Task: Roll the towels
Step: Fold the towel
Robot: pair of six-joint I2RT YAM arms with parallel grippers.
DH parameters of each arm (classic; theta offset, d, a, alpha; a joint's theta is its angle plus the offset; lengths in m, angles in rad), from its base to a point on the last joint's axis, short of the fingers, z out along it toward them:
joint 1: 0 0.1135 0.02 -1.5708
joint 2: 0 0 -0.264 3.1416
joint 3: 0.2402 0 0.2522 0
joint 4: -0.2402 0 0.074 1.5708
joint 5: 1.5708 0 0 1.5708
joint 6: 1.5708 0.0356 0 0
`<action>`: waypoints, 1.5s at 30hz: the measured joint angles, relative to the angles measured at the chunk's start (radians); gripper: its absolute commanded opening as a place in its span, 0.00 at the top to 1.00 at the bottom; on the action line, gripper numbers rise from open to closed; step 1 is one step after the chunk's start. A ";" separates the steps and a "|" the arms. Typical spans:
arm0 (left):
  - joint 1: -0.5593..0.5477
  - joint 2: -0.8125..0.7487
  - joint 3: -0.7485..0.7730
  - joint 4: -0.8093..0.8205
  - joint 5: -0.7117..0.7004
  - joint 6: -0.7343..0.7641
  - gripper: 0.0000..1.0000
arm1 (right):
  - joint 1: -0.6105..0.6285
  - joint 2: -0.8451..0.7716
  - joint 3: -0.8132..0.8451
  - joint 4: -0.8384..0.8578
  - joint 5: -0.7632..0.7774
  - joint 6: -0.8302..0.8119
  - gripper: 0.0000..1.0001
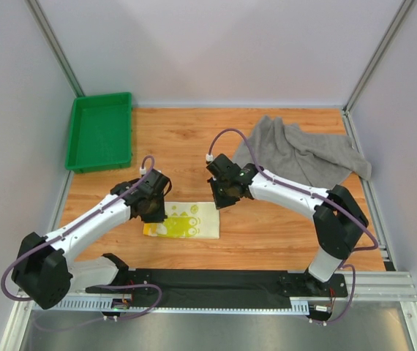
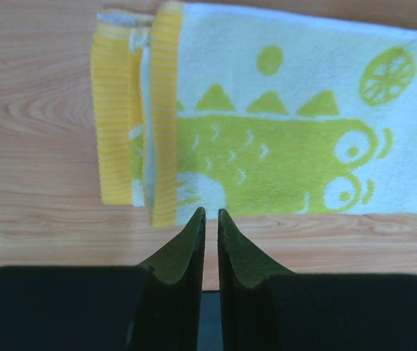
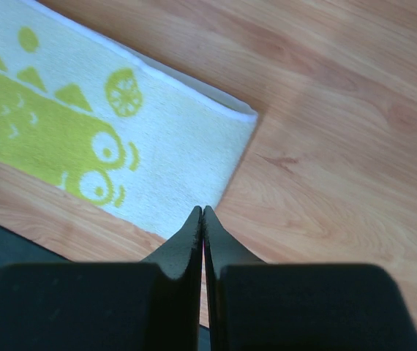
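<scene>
Looking down from above, my left claw hangs at the left end of the print towel. The towel lies long and flat near the front of the table, and my right claw hangs by its far right corner. The grey towel lies crumpled at the far right, well apart. A green tray sits at the far left; both towels lie outside it.

From my left wrist, the left claw is pinched to a thin slit around nothing, tips just short of the print towel. Its left end is folded over, two yellow ribbed bands side by side. The print shows a crocodile, triangles and a citrus slice.

From my right wrist, the right claw has its tips pressed together, holding nothing, at the print towel's edge near the corner.
</scene>
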 measured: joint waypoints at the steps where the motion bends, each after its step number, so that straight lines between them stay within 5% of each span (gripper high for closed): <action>1: -0.001 0.003 -0.017 0.002 0.004 -0.011 0.83 | -0.010 0.005 0.004 0.010 -0.030 -0.003 1.00; 8: -0.001 0.061 -0.088 0.021 -0.008 -0.065 0.78 | -0.103 0.157 0.033 0.109 -0.290 -0.020 1.00; 21: -0.003 0.275 -0.050 0.024 -0.083 -0.092 0.79 | -0.196 0.260 -0.022 0.241 -0.440 0.004 1.00; 35: 0.007 0.584 0.283 0.003 -0.176 0.063 0.84 | -0.231 0.179 -0.113 0.277 -0.350 0.079 1.00; 45: 0.017 0.478 0.361 -0.020 -0.183 0.112 0.72 | -0.235 0.077 -0.108 0.191 -0.330 0.028 0.91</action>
